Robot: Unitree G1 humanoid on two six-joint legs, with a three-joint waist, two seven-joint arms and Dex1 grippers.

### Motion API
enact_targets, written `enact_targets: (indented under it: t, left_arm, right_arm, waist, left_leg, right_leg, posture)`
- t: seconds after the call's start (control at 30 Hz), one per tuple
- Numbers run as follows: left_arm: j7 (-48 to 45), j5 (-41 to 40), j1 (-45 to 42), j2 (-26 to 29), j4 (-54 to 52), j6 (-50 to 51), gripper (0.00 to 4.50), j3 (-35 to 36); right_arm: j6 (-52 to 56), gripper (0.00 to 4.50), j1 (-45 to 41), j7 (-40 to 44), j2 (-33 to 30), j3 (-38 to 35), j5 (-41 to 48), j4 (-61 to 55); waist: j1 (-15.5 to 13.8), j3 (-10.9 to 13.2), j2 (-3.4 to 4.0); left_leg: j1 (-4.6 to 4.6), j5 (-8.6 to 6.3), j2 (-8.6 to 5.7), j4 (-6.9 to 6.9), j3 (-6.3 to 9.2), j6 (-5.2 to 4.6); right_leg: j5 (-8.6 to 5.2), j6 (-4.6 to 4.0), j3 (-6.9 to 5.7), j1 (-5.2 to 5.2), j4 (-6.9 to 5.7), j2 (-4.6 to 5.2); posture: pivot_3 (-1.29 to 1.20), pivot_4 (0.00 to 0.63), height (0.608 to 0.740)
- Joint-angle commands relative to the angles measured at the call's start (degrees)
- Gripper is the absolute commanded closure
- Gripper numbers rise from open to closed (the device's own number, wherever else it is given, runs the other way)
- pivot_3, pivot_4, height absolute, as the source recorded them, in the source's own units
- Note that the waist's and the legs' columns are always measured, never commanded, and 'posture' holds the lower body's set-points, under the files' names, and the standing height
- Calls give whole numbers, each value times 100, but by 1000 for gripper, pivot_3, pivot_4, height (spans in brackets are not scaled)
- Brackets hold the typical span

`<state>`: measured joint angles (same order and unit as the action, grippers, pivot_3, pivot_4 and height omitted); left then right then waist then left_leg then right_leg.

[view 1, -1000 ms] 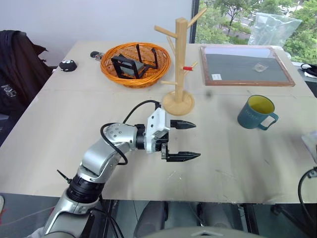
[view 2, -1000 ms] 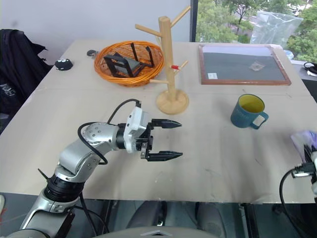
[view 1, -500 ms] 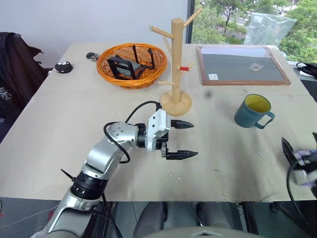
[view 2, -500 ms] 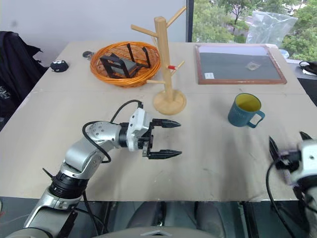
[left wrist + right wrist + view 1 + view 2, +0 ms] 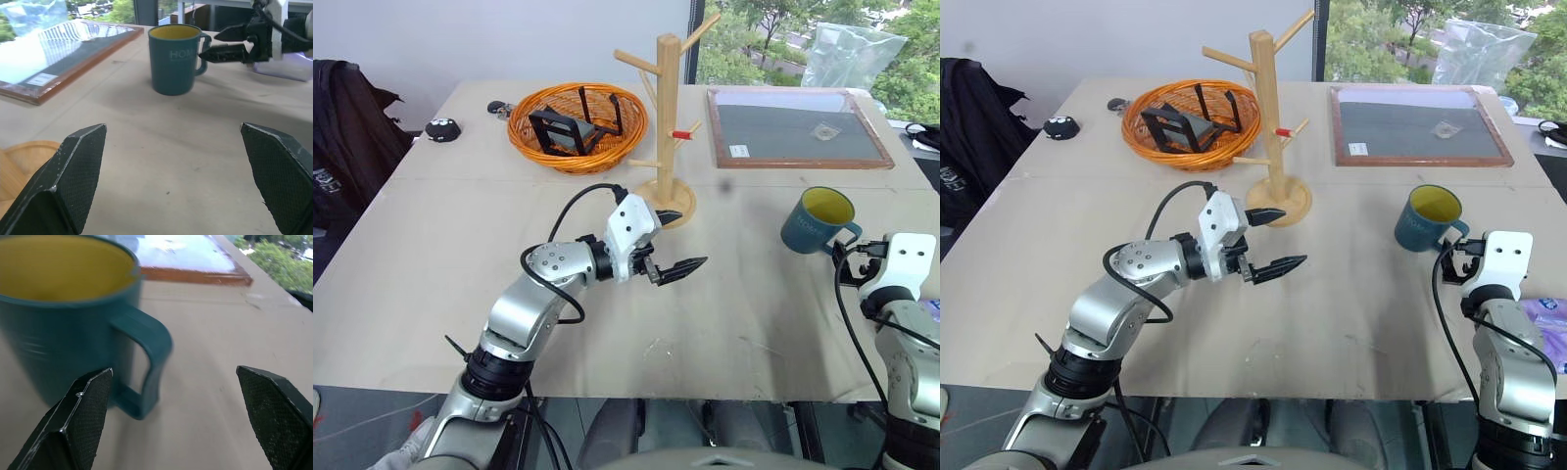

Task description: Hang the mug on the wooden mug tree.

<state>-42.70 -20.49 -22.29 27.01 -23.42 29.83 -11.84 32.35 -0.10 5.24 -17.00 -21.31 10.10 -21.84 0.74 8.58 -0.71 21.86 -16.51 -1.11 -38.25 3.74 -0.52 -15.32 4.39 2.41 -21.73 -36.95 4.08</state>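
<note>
The teal-blue mug (image 5: 819, 221) with a yellow inside stands upright on the table's right side, its handle turned toward my right gripper (image 5: 845, 258). That gripper is open, its fingertips just short of the handle (image 5: 146, 357) and holding nothing. In the left wrist view the right gripper (image 5: 209, 45) sits beside the mug (image 5: 175, 58). The wooden mug tree (image 5: 667, 108) stands at the table's middle back, one peg red-tipped. My left gripper (image 5: 677, 242) hovers open and empty just in front of the tree's round base (image 5: 651, 196), pointing toward the mug.
An orange wicker basket (image 5: 607, 152) holding a black stand sits left of the tree. A wood-framed dark board (image 5: 798, 127) lies behind the mug. A purple-white tissue pack (image 5: 1547, 328) lies at the near right edge. A small black object (image 5: 442, 127) rests far left.
My right arm has come in from the right edge and reached forward to the mug's handle, fingers spread. My left gripper has swung round toward the mug and edged closer to the tree's base.
</note>
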Motion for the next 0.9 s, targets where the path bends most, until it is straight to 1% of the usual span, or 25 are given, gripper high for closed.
enact_targets:
  t: [0.03, 0.27, 0.3, 0.37, 0.53, 0.57, 0.6, 0.77, 0.8, 0.87, 0.9]
  left_arm:
    - [190, 37, -16, -39, -386, 47, 0, 33]
    - [280, 1, 22, -81, -520, 144, 0, 5]
    - [285, 1, 20, -85, -521, 145, 0, 1]
    - [286, 10, 9, -88, -516, 141, 0, -7]
    - [303, 10, 11, -104, -515, 129, 0, -2]
    - [310, 22, 46, -105, -514, 109, 0, -5]
    - [314, 32, 71, -104, -514, 95, 0, -8]
    - [419, -91, 162, -202, -481, 106, 0, 191]
    - [437, -156, 212, -223, -467, 113, 0, 274]
    - [378, -212, 434, -165, -429, 8, 0, 432]
    - [341, -214, 523, -130, -416, -55, 0, 477]
  right_arm:
    - [-188, 398, -139, -150, 17, 2, -99, 80]
    - [-552, 398, -419, -247, 146, 146, -189, 754]
    - [-604, 611, -473, -276, 192, 146, -186, 881]
    - [-805, 1281, -594, -346, 282, 131, -202, 1145]
    - [-1426, 3580, -722, -321, 220, 208, -372, 1650]
    - [-1511, 4159, -703, -274, 187, 212, -378, 1705]
    - [-1575, 4472, -687, -242, 164, 215, -375, 1745]
    - [-1749, 4472, -634, 402, -239, 317, -173, 1608]
    - [-1660, 4472, -663, 706, -381, 347, -1, 1521]
    - [-1430, 4472, -796, 1639, -918, 545, 353, 1241]
    - [-1331, 4472, -852, 1969, -1126, 624, 486, 1135]
  waist:
    - [0, 0, 0]
    - [11, 0, 0]
    - [11, 0, 0]
    - [8, 0, 0]
    - [6, 0, 0]
    - [7, 0, 0]
    - [10, -1, 0]
    - [9, 0, 1]
    - [11, 0, 1]
    - [37, 2, 6]
    - [55, 5, 11]
  left_leg:
    - [-1, 0, 0, 0, 0, 0]
    - [-2, 0, 0, 0, -3, 0]
    - [-3, 0, 0, 0, -3, 0]
    - [-3, 0, 0, 0, -3, 0]
    - [-3, 0, 0, -1, -4, 1]
    - [-2, 0, 0, 0, -4, 1]
    - [-2, 0, 0, 0, -4, 1]
    - [-1, 0, -2, -1, -3, 1]
    - [-1, 0, -1, -1, -4, 0]
    - [-3, 0, -1, -2, -6, 0]
    - [-4, 0, 1, -2, -10, 0]
  right_leg:
    - [0, 0, 0, 0, -2, -1]
    - [0, 0, 3, 0, -3, -1]
    - [0, 0, 3, 0, -3, -1]
    - [0, 0, 2, 0, -3, -1]
    - [0, 0, 4, 0, -3, -1]
    - [0, 0, 3, -1, -2, -1]
    - [0, 0, 3, -1, -1, -1]
    - [0, 0, 3, 0, 0, 0]
    - [0, 1, 4, 0, 0, 0]
    - [1, 1, 6, 1, -2, 0]
    - [1, 1, 8, 1, -2, -1]
  posture:
    - [0, 150, 740]
    - [0, 150, 740]
    - [0, 150, 740]
    - [0, 150, 740]
    - [0, 150, 740]
    - [0, 150, 740]
    - [0, 150, 740]
    - [0, 150, 740]
    - [0, 150, 740]
    - [0, 150, 740]
    - [0, 150, 740]
